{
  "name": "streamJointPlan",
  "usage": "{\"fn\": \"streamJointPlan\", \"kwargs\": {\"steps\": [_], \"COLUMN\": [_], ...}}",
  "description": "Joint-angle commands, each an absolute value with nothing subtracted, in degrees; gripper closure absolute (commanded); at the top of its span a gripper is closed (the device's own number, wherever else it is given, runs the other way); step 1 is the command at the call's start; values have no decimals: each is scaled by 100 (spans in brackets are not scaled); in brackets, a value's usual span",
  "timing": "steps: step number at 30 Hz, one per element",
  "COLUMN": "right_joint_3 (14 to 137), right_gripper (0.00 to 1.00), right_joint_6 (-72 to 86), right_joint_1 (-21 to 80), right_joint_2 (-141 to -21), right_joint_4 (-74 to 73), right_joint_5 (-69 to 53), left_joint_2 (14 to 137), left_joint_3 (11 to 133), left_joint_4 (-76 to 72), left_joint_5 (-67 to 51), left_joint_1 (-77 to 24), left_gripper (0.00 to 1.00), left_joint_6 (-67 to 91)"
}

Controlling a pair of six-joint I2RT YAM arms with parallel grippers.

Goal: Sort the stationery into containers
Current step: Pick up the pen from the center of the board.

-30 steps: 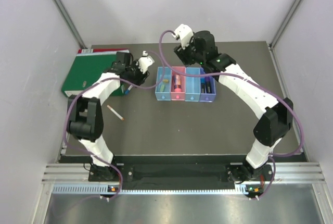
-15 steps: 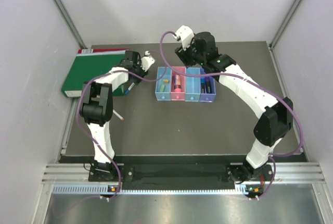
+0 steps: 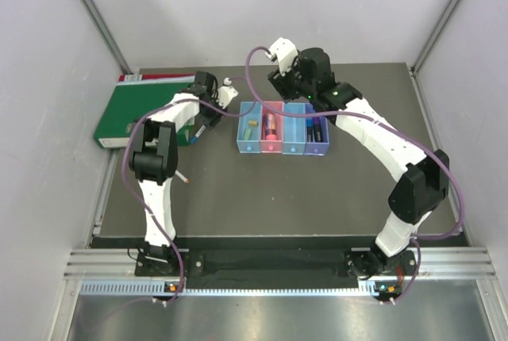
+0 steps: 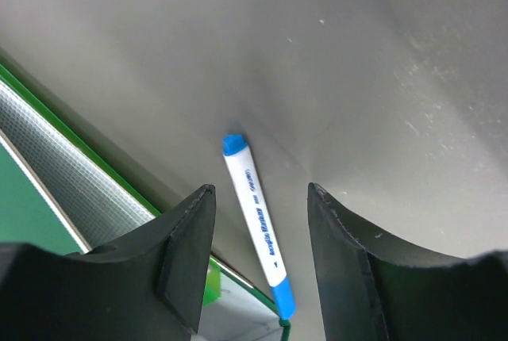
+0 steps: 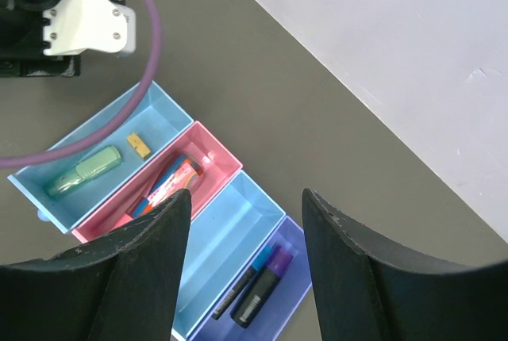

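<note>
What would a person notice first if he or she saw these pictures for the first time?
The row of four pastel containers in the middle of the dark table draws the eye, with markers lying inside. To its left lies a large green binder. Beside the binder, the left gripper hangs open over a white pen with blue ends that lies on the table.
</note>
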State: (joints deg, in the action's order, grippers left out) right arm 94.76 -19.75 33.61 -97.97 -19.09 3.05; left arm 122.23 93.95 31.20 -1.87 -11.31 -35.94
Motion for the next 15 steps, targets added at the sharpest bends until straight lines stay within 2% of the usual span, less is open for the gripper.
{"fn": "streamJointPlan", "kwargs": {"steps": [1,9,15], "right_joint_3": [9466,9475,9554], "right_gripper": [42,42,42], "right_joint_6": [-1898,-1898,-1881], "right_joint_1": [3322,3322,3322], "right_joint_2": [-9360,-9281,-9273], "right_joint_4": [-1810,-1854,-1872], "right_joint_5": [220,220,237], "left_joint_2": [12498,13165,13377], "left_joint_3": [10071,11029,11249], "left_joint_4": [3928,5069,5466], "left_joint_5": [-316,-589,-808], "left_joint_1": [-1011,-817,-791], "left_gripper": [45,46,48], "left_joint_6": [-3647,-3744,-3920]}}
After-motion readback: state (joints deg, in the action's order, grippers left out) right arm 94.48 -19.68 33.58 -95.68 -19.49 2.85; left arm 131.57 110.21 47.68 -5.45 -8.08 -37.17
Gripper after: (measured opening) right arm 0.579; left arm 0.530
